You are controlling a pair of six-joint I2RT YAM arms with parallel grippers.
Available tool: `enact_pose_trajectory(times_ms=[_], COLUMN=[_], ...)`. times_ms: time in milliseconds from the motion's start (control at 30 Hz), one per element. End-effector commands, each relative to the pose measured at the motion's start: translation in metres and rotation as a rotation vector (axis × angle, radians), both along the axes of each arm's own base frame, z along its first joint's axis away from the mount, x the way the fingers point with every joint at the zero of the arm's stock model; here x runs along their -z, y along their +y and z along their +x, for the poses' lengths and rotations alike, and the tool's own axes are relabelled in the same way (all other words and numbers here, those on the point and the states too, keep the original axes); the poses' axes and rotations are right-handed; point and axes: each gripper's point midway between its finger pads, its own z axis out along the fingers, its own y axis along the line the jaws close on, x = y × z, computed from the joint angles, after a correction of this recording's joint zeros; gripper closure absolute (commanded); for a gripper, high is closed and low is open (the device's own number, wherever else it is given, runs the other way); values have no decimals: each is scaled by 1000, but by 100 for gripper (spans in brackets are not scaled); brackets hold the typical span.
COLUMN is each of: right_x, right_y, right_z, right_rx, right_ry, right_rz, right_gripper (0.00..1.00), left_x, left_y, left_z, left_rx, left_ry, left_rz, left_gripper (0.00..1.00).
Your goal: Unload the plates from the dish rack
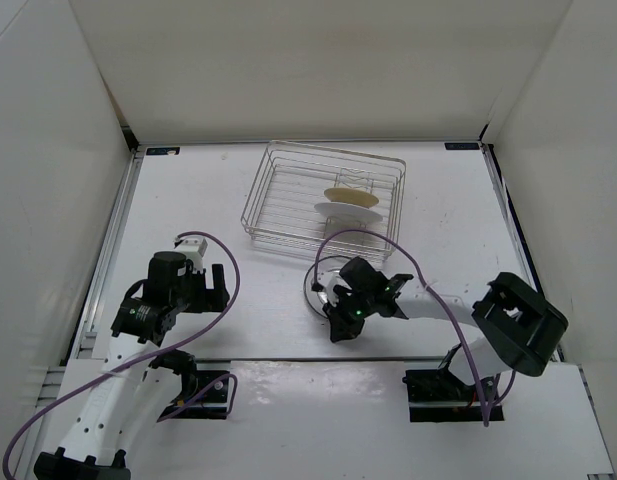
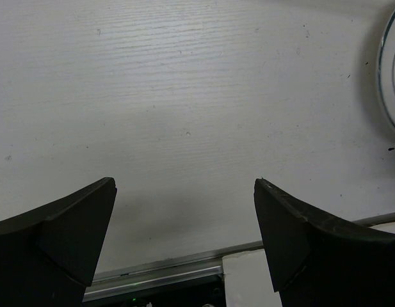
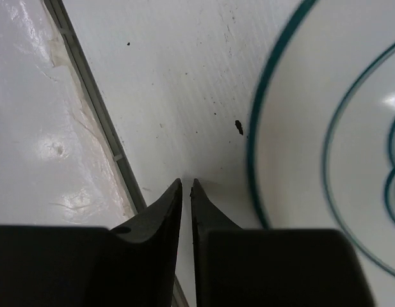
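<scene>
1. Table [image 1: 218,200]: white, walled on three sides, with both arm bases at the near edge.
2. Dish rack [image 1: 288,190]: silver wire basket at far centre of the table, set slightly askew.
3. Left gripper [image 2: 184,185]: fingers spread wide with nothing between them. It hangs over bare table on the left, well apart from the rack.
4. Right gripper [image 3: 186,185]: fingers drawn almost together with only a thin slit between the tips, and nothing in it. The tips sit low over the table, just beside the rim of the flat plate and not on it.
5. Flat plate [image 3: 293,128]: white with teal rings, lying on the table just in front of the rack. From above it is partly hidden under the right gripper.
6. Tan plate [image 1: 350,195]: on edge in the rack's dividers, right half.
7. Racked white plate [image 1: 338,209]: on edge just in front of the tan plate. Whether they touch, cannot tell.
8. Dark speck [image 3: 239,126]: on the table beside the flat plate's rim.
</scene>
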Motion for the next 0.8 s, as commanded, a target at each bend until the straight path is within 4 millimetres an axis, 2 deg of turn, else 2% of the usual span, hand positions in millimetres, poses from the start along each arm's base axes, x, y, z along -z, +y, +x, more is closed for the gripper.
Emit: enact_pose_trajectory(times_ms=[0, 67, 200, 300, 333, 400, 433, 467, 500, 533, 567, 600, 633, 667, 700, 733, 767], right_x=[30, 30, 13, -10, -29, -49, -55, -92, -103, -121, -147, -156, -177, -195, -210, -215, -233], right_y=[-40, -39, -29, -20, -8, -1, -6, 13, 15, 16, 20, 17, 19, 21, 13, 10, 9], right_z=[-26, -27, -25, -19, -10, -3, -5, 16, 22, 38, 52, 62, 73, 84, 105, 114, 129], right_rx=[16, 12, -10, -43, -55, -71, -79, -70, -57, -24, 0, 24, 36, 51, 124, 130, 170], right_ry=[110, 111, 97, 68, 32, -10, -4, -102, -131, -207, -282, -335, -400, -463, -565, -603, -667], right_rz=[-217, -213, -160, -119, -83, -48, -71, 8, 15, -1, 29, 9, 29, 45, 8, -5, -10], right_gripper=[86, 86, 84, 83, 82, 80, 78, 78, 75, 71, 67, 60, 53, 49, 46, 39, 37], left_x=[-9, -10, -9, -10, -10, -9, -11, -10, -10, -11, -11, -11, -11, -10, -11, -11, -12], left_y=[0, -1, -1, -1, -1, -1, -1, -1, -1, -1, -1, -1, -1, -1, -1, -2, -2], left_z=[3, 4, 3, 3, 3, 3, 3, 3, 3, 3, 3, 3, 3, 3, 3, 3, 3], left_rx=[-1, -1, 1, 1, 1, -1, 1, 0, 2, 2, 0, 2, 0, 0, 1, 2, 5], left_ry=[-31, -36, -32, -35, -36, -36, -41, -38, -38, -41, -40, -39, -42, -41, -42, -43, -46], left_rz=[-5, -9, -7, -9, -10, -11, -10, -10, -9, -10, -12, -10, -11, -11, -12, -14, -14], left_gripper=[0, 0, 0, 0, 0, 0, 0, 0, 0, 0, 0, 0, 0, 0, 0, 0, 0])
